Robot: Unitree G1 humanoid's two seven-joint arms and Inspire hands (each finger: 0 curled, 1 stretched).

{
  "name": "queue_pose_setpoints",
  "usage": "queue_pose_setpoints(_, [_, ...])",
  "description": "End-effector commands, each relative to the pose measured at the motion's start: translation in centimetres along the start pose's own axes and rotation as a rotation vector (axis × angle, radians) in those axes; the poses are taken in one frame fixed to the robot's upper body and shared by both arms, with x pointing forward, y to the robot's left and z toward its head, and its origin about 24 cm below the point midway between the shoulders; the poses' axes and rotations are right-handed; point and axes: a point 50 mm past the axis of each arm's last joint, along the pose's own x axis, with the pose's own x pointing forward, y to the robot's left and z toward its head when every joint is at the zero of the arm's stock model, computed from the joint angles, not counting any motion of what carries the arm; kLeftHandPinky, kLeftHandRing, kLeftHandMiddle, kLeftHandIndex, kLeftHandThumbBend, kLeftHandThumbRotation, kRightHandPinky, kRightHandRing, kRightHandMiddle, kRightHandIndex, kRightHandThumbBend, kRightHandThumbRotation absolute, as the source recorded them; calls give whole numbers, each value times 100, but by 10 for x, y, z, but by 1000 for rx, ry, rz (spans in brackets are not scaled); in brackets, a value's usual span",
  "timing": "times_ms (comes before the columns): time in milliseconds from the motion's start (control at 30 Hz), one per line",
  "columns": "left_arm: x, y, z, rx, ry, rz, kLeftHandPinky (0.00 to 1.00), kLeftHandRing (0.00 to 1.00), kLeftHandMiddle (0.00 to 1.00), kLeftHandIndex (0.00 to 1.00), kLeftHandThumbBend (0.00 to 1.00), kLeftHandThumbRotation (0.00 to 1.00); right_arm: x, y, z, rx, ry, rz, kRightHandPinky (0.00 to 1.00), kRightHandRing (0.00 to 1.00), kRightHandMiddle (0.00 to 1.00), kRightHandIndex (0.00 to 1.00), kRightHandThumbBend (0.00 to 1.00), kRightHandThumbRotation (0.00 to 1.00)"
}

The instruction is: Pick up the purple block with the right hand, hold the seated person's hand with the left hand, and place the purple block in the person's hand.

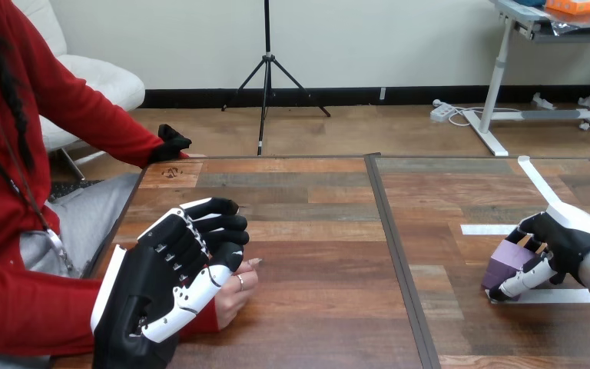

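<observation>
Wooden planks of the tabletop (323, 323) are stretching out before me. At the near left, my left hand (173, 269) is held in the air well above the person's hand (236, 296) and hiding part of it from view. The person's hand is resting on the tabletop and peeking out from behind mine on its right side. The two are apart, and I am not gripping it. My left arm is coming in from the bottom edge.

Further right, a dark seam (399, 261) is running down the tabletop from the far edge to the near one, well apart from both my hands.

Beyond the seam, strips of white tape (485, 229) are lying flat on the wood. Near the right edge, my right hand (565, 240) is holding the purple block (505, 265). My fingers (528, 228) are curling over its top and my thumb is pressing in along its near lower side, so the block is sitting clamped in my grasp. It is low down between two tape strips, and I cannot tell whether it is touching the wood. It is well apart from the person's hand, on the other side of the seam.
</observation>
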Motion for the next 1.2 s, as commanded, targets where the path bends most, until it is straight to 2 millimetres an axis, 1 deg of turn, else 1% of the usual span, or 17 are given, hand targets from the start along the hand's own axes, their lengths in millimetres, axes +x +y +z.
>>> queue_pose_setpoints(0, [11,0,17,12,-95,-8,61,62,64,65,58,30,5,-21,24,11,-63,-53,40,52,59,66,98,5])
queue_pose_setpoints(200, [11,0,17,3,-96,-7,60,62,63,64,60,29,5,-20,24,7,-63,-53,38,50,57,67,98,6])
queue_pose_setpoints(533, [12,0,17,-1,-100,-12,60,62,64,64,61,28,4,-20,25,-6,-69,-58,38,50,57,67,96,5])
queue_pose_setpoints(733, [12,1,17,1,-98,-14,60,62,64,64,61,27,4,-20,24,-14,-73,-64,40,51,58,66,92,3])
queue_pose_setpoints(767, [12,1,17,1,-97,-15,60,62,64,64,61,27,4,-20,24,-14,-74,-66,40,50,57,66,90,2])
queue_pose_setpoints(933, [12,1,17,12,-93,-14,60,62,64,64,61,27,4,-19,23,-19,-88,-81,39,49,56,64,86,1])
queue_pose_setpoints(1033, [12,1,17,10,-94,-13,61,62,64,64,62,27,4,-19,23,-19,-92,-89,39,48,55,63,84,0])
queue_pose_setpoints(1167, [12,1,17,12,-97,-15,61,62,64,64,61,28,3,-18,22,-17,-100,-103,42,51,56,59,80,0])
